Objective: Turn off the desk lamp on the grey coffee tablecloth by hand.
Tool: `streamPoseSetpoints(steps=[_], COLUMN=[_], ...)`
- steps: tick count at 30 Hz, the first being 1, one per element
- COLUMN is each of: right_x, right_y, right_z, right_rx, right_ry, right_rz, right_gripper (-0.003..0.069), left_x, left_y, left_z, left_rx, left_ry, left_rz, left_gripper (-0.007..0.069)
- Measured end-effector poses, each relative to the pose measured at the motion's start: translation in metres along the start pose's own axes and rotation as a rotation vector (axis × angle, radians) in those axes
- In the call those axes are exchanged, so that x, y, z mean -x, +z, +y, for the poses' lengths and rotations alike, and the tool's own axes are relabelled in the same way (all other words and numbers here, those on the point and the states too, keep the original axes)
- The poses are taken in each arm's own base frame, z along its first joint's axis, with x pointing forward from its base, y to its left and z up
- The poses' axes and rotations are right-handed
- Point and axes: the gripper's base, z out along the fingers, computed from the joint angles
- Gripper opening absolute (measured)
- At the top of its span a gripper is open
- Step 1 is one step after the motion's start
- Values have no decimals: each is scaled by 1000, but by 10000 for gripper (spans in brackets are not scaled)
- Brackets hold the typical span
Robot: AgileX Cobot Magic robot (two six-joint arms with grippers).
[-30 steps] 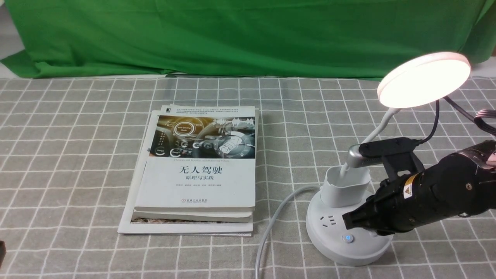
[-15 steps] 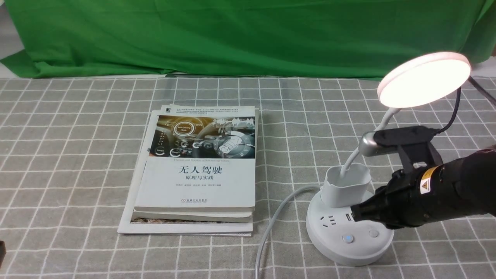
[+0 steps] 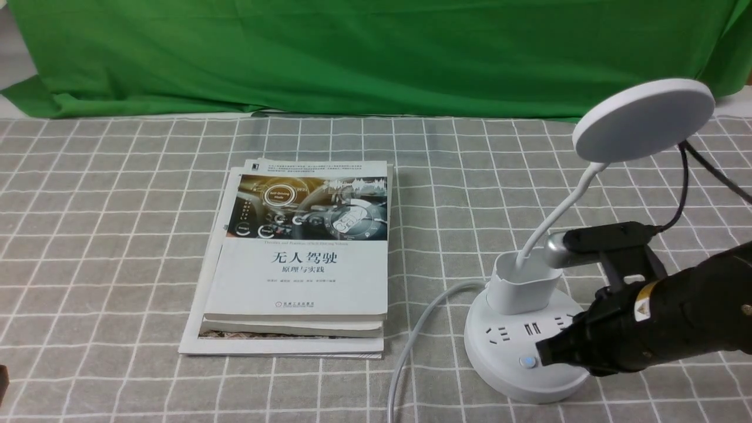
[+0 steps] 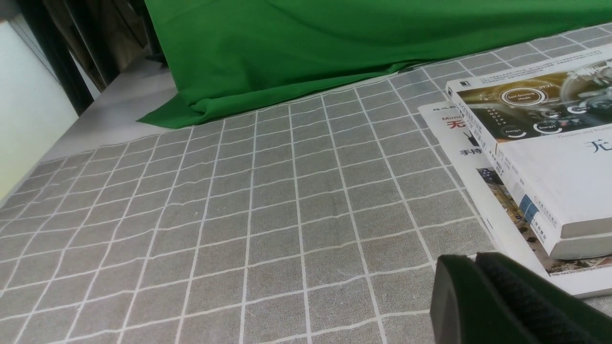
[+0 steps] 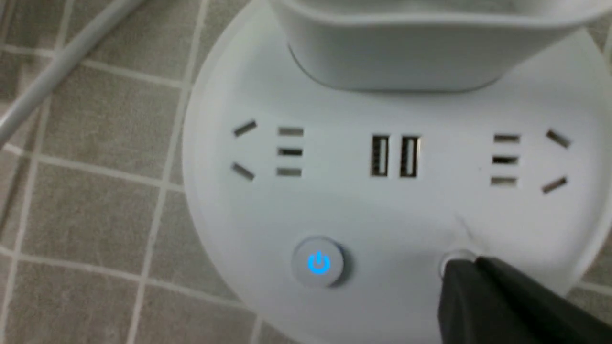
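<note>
The white desk lamp stands at the right of the grey coffee tablecloth (image 3: 117, 235). Its disc head (image 3: 643, 120) is dark. Its round socket base (image 3: 505, 358) has a blue-lit power button (image 3: 529, 362), also in the right wrist view (image 5: 319, 264). My right gripper (image 3: 543, 352) is shut, its tip pressed on the second button (image 5: 454, 260), which it mostly hides. My left gripper (image 4: 471, 267) is shut and empty, held well above the cloth beside the books.
A stack of books (image 3: 302, 258) lies mid-table, left of the lamp. The lamp's white cord (image 3: 411, 341) runs from the base toward the front edge. A plain green cloth (image 3: 352, 53) hangs behind. A black cable (image 3: 684, 176) trails behind the right arm.
The lamp head has gone dark. My right gripper rose off the base, then came down onto the right-hand button.
</note>
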Motion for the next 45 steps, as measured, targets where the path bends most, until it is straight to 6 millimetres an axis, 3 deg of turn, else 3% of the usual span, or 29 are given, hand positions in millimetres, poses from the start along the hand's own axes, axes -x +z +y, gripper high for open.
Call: streamPoseSetpoints(steps=[5,7,8,9,10,11,12,13,14,18,23,45], right_x=[2,-1,-1,-7,-8,-19,-28,-29,-44,-86,-113,-115], right_y=[-55,-93,-96,-125,-128,-151,-163,-165,-175,-168,-157,-159], right_z=[0,-1,-1,-2,-2,-4,-5,-5,-7,-15,-19,-23], right_rx=[16,19,19,31,32,42,42,43,37,22,31,11], right_ry=[-22,-53,-56,-85,-88,-121,-146,-151,-183,-224,-209,-168], right_rz=[-158,-308,-323,-477,-493,-646,-730,-753,-837,-907,-924,-940], right_gripper=[42,42,42,42,43,46,43,42,38,35,35,38], left_x=[0,0,0,0,0,0,0,0,0,0,0,0], left_y=[0,0,0,0,0,0,0,0,0,0,0,0], left_z=[0,0,0,0,0,0,0,0,0,0,0,0], left_rx=[0,0,0,0,0,0,0,0,0,0,0,0], left_ry=[0,0,0,0,0,0,0,0,0,0,0,0], left_rz=[0,0,0,0,0,0,0,0,0,0,0,0], left_gripper=[20,20,20,20,20,20,20,20,20,20,20,20])
